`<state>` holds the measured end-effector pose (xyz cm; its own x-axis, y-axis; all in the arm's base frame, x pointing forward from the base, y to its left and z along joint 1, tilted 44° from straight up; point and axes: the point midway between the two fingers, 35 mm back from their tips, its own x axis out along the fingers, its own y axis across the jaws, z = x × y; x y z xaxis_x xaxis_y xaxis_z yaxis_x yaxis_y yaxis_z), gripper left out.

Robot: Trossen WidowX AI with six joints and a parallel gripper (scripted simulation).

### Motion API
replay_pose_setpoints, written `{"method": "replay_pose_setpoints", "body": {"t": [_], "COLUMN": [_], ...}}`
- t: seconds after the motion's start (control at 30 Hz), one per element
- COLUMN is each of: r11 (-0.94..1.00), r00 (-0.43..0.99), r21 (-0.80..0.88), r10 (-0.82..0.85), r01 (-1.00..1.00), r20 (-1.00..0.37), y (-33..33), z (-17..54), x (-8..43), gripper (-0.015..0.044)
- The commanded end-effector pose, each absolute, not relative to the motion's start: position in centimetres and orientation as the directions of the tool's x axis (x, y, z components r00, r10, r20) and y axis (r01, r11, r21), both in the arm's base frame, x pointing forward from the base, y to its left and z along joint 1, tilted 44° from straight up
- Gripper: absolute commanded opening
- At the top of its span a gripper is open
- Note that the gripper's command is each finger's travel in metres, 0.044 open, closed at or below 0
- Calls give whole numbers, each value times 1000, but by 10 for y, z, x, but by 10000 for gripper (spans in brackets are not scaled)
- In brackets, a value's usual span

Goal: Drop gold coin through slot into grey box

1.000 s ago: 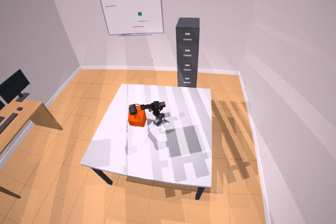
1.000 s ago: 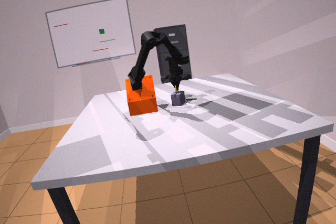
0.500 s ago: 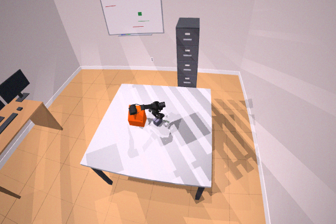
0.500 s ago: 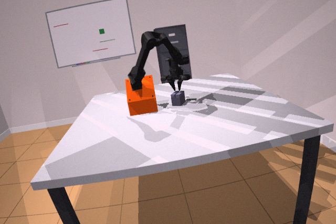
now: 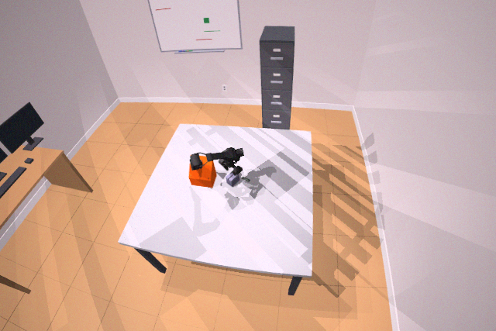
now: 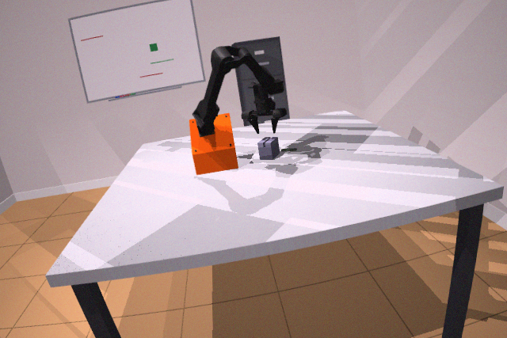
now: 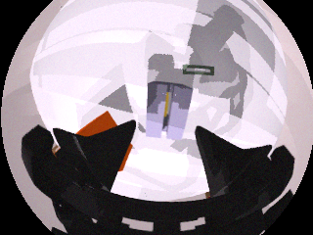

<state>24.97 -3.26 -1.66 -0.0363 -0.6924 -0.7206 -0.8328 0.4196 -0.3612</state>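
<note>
The grey box (image 5: 232, 179) (image 6: 268, 151) (image 7: 180, 110) stands on the table with its slotted lid up. A thin gold strip of the coin (image 7: 167, 104) shows within the slot in the wrist view. No part of the coin shows above the lid in the exterior view; how deep it sits cannot be told. My gripper (image 6: 266, 133) (image 7: 166, 125) is open and empty, pointing down above the box, its fingers on either side of the slot line. The dark-green holder (image 6: 289, 149) (image 7: 185, 70) lies beside the box with no coin in it.
The orange base (image 5: 202, 175) (image 6: 215, 158) of the arm stands left of the box in the top and exterior views. The white table (image 5: 256, 235) (image 6: 335, 199) carries both. A desk, a filing cabinet and a whiteboard stand beyond the table.
</note>
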Motion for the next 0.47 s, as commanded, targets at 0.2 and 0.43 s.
{"method": "replay_pose_setpoints", "body": {"t": [0.2, 0.43], "r11": [419, 419], "r00": [-33, -33], "r21": [-365, -365], "r10": [-693, -693], "r01": [-831, -831], "r20": [-720, -720], "y": [-7, -7], "z": [12, 12], "x": [249, 249], "gripper": [440, 440]}}
